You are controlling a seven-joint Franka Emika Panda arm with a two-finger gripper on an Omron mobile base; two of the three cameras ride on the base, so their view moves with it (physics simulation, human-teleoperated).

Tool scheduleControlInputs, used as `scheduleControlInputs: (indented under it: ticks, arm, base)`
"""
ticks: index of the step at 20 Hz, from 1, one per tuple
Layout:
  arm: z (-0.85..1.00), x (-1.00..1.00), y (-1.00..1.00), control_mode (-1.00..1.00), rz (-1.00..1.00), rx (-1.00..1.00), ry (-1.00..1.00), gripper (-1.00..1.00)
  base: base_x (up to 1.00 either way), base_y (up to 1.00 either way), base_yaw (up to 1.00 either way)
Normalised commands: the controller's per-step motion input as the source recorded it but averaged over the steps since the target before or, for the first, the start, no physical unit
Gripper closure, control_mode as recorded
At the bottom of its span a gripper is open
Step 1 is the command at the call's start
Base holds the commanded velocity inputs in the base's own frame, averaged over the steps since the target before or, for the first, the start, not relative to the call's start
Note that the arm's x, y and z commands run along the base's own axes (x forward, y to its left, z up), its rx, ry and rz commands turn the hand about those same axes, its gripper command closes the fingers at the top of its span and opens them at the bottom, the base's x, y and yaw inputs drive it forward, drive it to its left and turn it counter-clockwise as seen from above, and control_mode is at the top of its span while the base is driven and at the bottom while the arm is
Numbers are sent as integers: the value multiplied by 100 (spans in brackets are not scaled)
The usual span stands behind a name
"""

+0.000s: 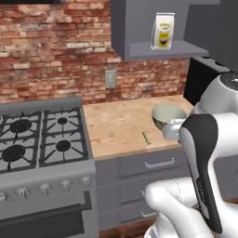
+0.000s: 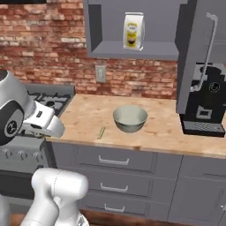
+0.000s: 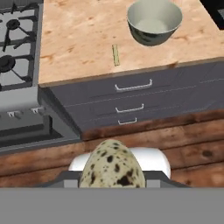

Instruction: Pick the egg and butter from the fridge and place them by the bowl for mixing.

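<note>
The gripper (image 3: 112, 186) is closed on the egg (image 3: 112, 165), a pale speckled oval seated between the finger tips at the bottom of the hand view; the tips themselves are largely masked by it. The bowl (image 3: 154, 19) stands on the wooden counter (image 3: 78, 39), and a thin pale-yellow stick (image 3: 116, 55), probably the butter, lies flat on the counter to the stove side of the bowl, near the counter's front edge. The step in hand is judged to be carrying the egg to the bowl. The arm should bring the egg over bare counter beside the bowl, clear of the stick, lower it until it touches the wood, then open slowly, since an egg will roll. The egg's lower half is cut off. In the left base view the arm's white body partly screens the hand.
</note>
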Motion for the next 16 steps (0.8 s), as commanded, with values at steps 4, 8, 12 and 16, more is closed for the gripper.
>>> scheduleControlInputs:
  ticks: [4, 8, 12, 16]
  arm:
    - [0, 0, 0, 100, 0, 0, 0, 100]
    - [0, 0, 0, 100, 0, 0, 0, 100]
    - [0, 0, 0, 100, 0, 0, 0, 100]
    - [-6, 15, -12, -100, 1, 0, 0, 100]
  base:
    - [93, -19, 0]
    - [95, -22, 0]
    - [77, -10, 0]
    - [20, -8, 0]
